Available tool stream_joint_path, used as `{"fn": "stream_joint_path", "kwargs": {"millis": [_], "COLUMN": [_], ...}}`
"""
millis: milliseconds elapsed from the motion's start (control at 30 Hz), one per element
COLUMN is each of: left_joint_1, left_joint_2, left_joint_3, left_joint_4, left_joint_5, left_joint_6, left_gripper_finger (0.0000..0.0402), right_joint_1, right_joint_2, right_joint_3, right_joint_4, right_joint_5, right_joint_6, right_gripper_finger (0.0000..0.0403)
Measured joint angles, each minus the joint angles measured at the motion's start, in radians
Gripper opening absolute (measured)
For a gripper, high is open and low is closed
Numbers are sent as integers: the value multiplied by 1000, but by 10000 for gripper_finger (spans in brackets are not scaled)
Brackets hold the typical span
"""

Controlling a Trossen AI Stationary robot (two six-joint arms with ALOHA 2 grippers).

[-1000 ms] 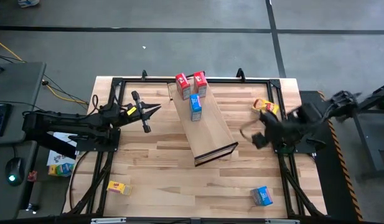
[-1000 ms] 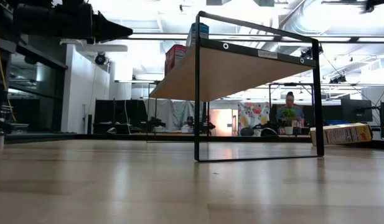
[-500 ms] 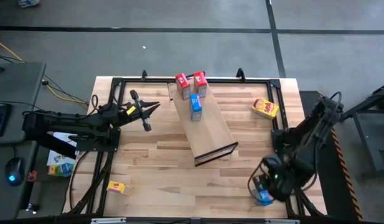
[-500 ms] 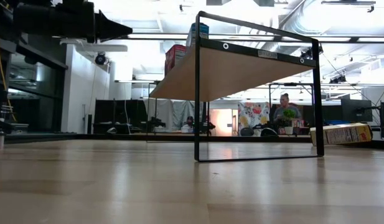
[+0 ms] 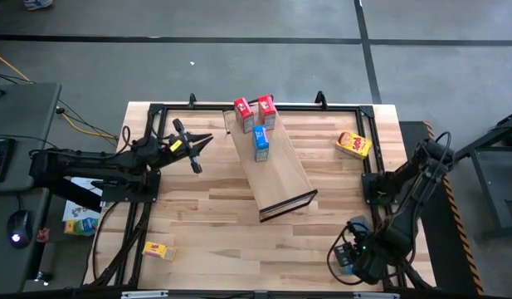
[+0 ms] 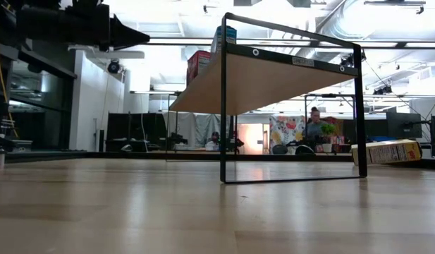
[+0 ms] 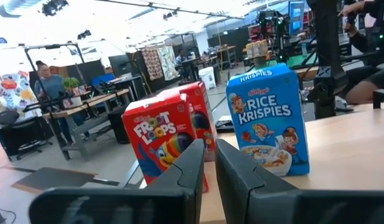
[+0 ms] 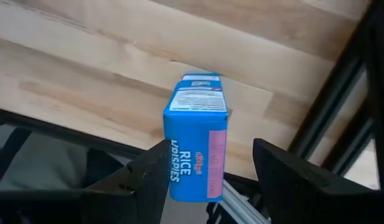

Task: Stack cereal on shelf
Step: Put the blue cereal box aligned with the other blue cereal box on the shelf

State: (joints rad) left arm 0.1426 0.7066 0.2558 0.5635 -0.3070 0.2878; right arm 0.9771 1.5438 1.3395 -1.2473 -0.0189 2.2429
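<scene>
The shelf lies slantwise at mid-table, its wood panel raised on a dark frame. Two red cereal boxes and a blue one stand upright on its far half. My left gripper hovers shut to the left of them, level, pointing at the red Froot Loops box. A second blue box stands upright on the table at the near right corner. My right gripper hangs open above it, pointing down, one finger on either side, touching nothing that I can see.
One yellow box lies on the table at the right, past the shelf. Another yellow box lies by the near left corner. A dark frame rail runs close beside the blue box. People sit in the room beyond the table.
My right arm has swung from the table's right side toward the near edge and come down over the blue box at the near right corner, its wrist turning on the way. The boxes and the shelf have not moved.
</scene>
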Motion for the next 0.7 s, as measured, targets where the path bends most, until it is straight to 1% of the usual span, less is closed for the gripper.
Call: {"fn": "stream_joint_path", "kwargs": {"millis": [233,367,700], "left_joint_1": [0,0,0], "left_joint_2": [0,0,0], "left_joint_3": [0,0,0], "left_joint_4": [-27,-28,-28], "left_joint_5": [1,1,9], "left_joint_6": [-15,-25,-26], "left_gripper_finger": [33,33,33], "right_joint_1": [0,0,0], "right_joint_2": [74,113,153], "right_joint_3": [46,48,49], "right_joint_4": [10,-1,-20], "right_joint_5": [17,-8,-12], "right_joint_6": [-38,-51,-52], "right_gripper_finger": [218,218,218]}}
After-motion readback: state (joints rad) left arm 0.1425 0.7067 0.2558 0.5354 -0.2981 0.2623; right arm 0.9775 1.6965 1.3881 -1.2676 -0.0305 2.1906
